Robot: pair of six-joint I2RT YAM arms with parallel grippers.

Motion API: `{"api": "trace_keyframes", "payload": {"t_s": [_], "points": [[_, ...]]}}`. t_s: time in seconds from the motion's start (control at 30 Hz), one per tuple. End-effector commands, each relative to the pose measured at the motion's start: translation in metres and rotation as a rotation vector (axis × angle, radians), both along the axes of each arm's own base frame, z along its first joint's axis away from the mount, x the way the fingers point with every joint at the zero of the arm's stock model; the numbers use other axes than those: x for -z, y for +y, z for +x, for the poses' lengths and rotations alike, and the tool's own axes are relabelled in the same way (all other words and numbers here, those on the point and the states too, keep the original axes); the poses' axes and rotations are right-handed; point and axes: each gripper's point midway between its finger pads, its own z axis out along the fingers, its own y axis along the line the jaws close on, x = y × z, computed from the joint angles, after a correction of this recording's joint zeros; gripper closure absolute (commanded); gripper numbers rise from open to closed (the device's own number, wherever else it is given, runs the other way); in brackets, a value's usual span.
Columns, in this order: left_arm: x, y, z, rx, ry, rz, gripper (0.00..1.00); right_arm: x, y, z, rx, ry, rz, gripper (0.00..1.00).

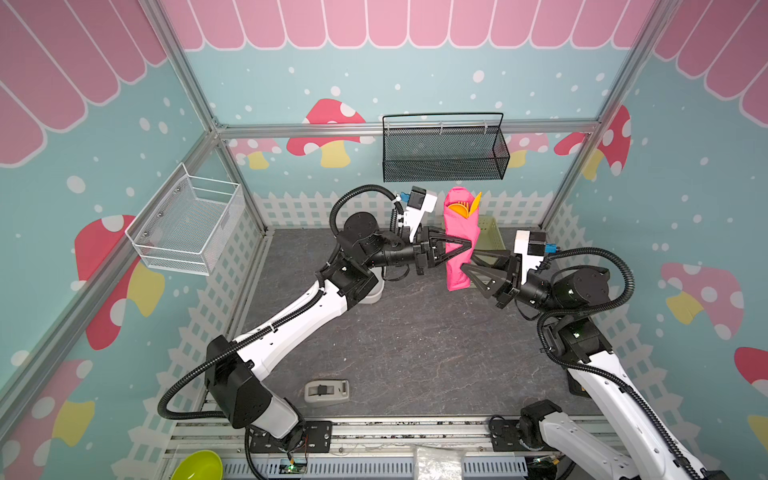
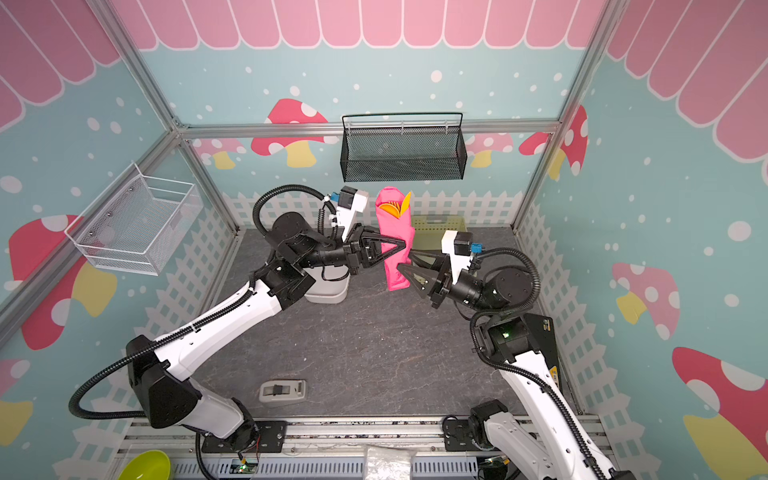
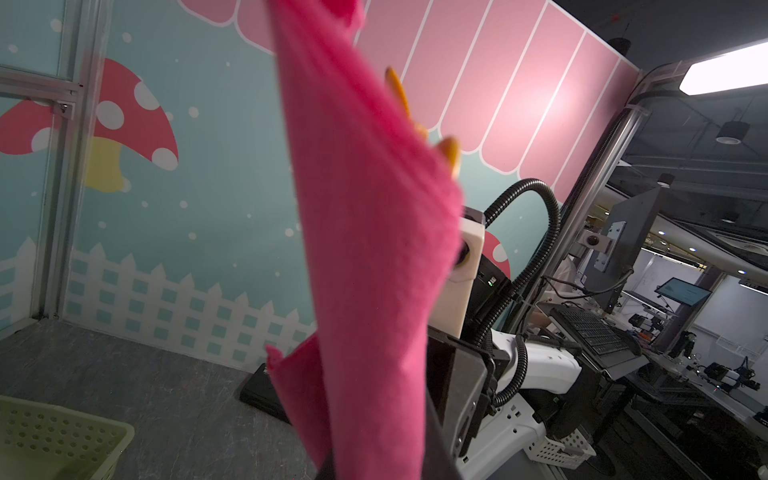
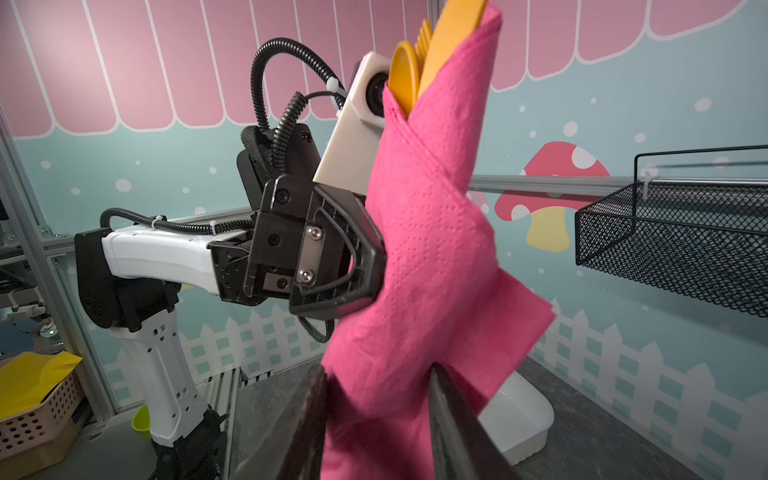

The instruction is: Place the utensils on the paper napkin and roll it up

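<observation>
**Pink paper roll held aloft between two arms**

Magenta-pink paper napkin (image 1: 459,226), already wound into a tube round the orange plastic utensils (image 1: 466,208), hangs upright clear of the dark grey stone-look bench (image 1: 395,340). It is over the bench's far middle, with its mouth toward 12 o'clock and its tail toward 6 in both top views. The left gripper (image 1: 464,246) reaches in from 9 o'clock, its jaws clamped on the roll's waist. The right gripper (image 1: 468,262) comes from 4 o'clock, its jaws standing either side of the tail. Whether they press the paper I cannot tell, as that edge of its wrist view is blurred.

As I judge it, this is light, soft, thin paper that crushes and tears readily and would spring open if let go. The stiff, slick plastic inside could slide out if the roll tipped. The best hold is across the waist, where paper overlaps the handles, firm but not hard.

The right wrist view shows the round spoon bowl (image 4: 402,77), the fork tines (image 4: 424,35), a flat orange blade (image 4: 455,29), the embossed dots and a loose flap (image 4: 519,328) low down. The left wrist view gives just the roll's plain side, a loose flap and two orange tips. Only the top views show both arms' approach.
</observation>
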Motion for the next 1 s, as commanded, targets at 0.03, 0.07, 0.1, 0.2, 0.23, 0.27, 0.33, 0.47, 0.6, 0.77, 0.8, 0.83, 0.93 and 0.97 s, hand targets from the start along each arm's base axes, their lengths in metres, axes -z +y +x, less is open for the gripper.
{"api": "trace_keyframes", "payload": {"t_s": [0.03,0.07,0.1,0.2,0.23,0.27,0.33,0.47,0.6,0.77,0.8,0.83,0.93,0.97], "points": [[-0.002,-0.001,-0.005,0.023,-0.012,-0.005,0.99,-0.032,-0.011,-0.013,0.057,-0.120,0.037,0.57],[-0.002,-0.001,-0.005,0.024,-0.011,-0.004,0.99,-0.034,-0.012,-0.013,0.059,-0.124,0.038,0.57],[-0.001,-0.001,-0.006,0.025,-0.011,-0.003,0.99,-0.035,-0.012,-0.014,0.057,-0.128,0.037,0.57],[-0.002,-0.001,-0.006,0.026,-0.011,-0.003,0.99,-0.035,-0.011,-0.013,0.052,-0.127,0.035,0.57],[-0.002,-0.001,-0.006,0.027,-0.013,-0.004,0.99,-0.035,-0.011,-0.013,0.052,-0.128,0.035,0.57],[-0.003,-0.001,-0.007,0.027,-0.015,-0.005,0.99,-0.035,-0.010,-0.013,0.049,-0.126,0.033,0.56],[-0.004,-0.001,-0.008,0.034,-0.018,-0.005,0.99,-0.031,-0.008,-0.011,0.039,-0.118,0.026,0.56],[-0.006,-0.002,-0.014,0.058,-0.028,-0.007,0.99,-0.024,-0.003,-0.010,-0.001,-0.095,0.009,0.55],[-0.009,-0.003,-0.020,0.080,-0.039,-0.009,0.99,-0.020,0.003,-0.011,-0.050,-0.075,-0.006,0.55],[-0.012,-0.003,-0.024,0.096,-0.050,-0.013,0.99,-0.019,0.006,-0.018,-0.094,-0.078,-0.020,0.56],[-0.012,-0.003,-0.025,0.096,-0.051,-0.015,0.99,-0.018,0.007,-0.019,-0.107,-0.075,-0.024,0.56],[-0.012,-0.003,-0.025,0.098,-0.052,-0.015,0.99,-0.017,0.008,-0.020,-0.117,-0.071,-0.026,0.56],[-0.015,-0.002,-0.027,0.102,-0.057,-0.020,0.99,-0.014,0.011,-0.024,-0.158,-0.058,-0.036,0.58],[-0.016,-0.001,-0.028,0.102,-0.061,-0.023,0.99,-0.012,0.011,-0.024,-0.167,-0.051,-0.038,0.59]]}}
